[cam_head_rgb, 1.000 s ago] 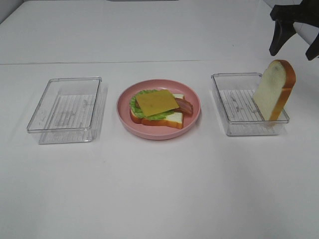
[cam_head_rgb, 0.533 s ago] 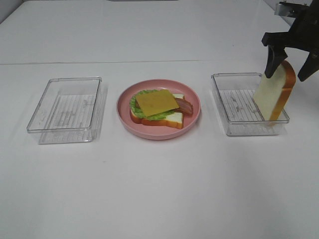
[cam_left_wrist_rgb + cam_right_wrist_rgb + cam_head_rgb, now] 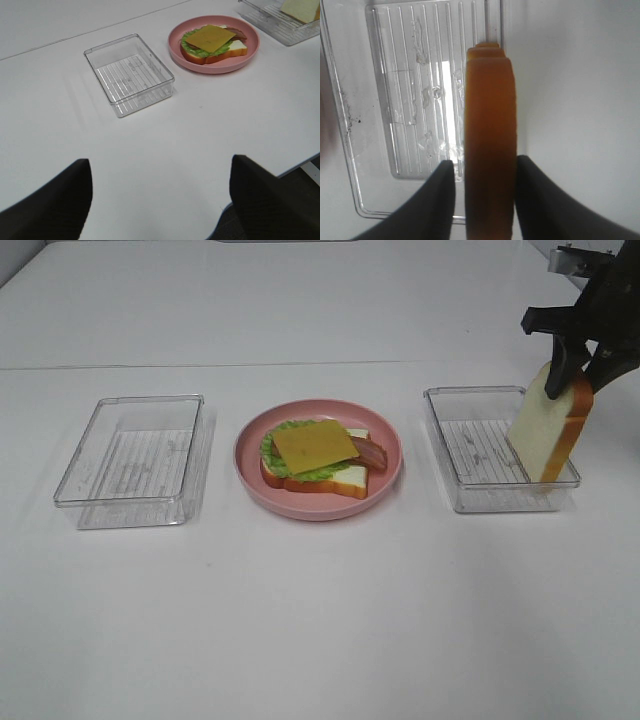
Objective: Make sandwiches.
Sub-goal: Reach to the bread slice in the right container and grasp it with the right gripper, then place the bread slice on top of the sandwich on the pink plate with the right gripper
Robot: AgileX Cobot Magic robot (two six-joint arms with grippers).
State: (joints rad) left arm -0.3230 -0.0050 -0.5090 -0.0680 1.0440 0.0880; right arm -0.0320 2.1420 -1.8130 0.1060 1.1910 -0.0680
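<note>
Pink and round, dead centre on the white worktop [image 3: 320,620]: looking at a plate [image 3: 385,485] with the half-built sandwich [image 3: 315,455] on it. From the bottom up, seeing a white bread base [image 3: 345,478] with orange-brown crust, then ruffled green lettuce [image 3: 270,452], then a bacon strip [image 3: 370,452] poking out on the right, then a yellow cheese square [image 3: 314,446] sitting slightly skewed on top. No top slice on it yet. Got a clear plastic tray on each side, well apart from the plate: left tray [image 3: 128,504] holding nothing, right tray [image 3: 440,435] holding the second bread slice [image 3: 548,430]. Standing on edge at the tray's right end, tilted, crust up and sticking well above the rim. Over there, right pincer [image 3: 572,388] down over the top of that slice, straddling the crust with one finger on each face. From the right wrist view, closed in narrow around the slice [image 3: 489,140], with one finger tight against it and maybe a sliver of gap at the other. Honestly can't tell whether actually gripping. Left pincer [image 3: 161,160] spread wide with nothing between the fingers, hovering over bare worktop well back from the left tray.
</note>
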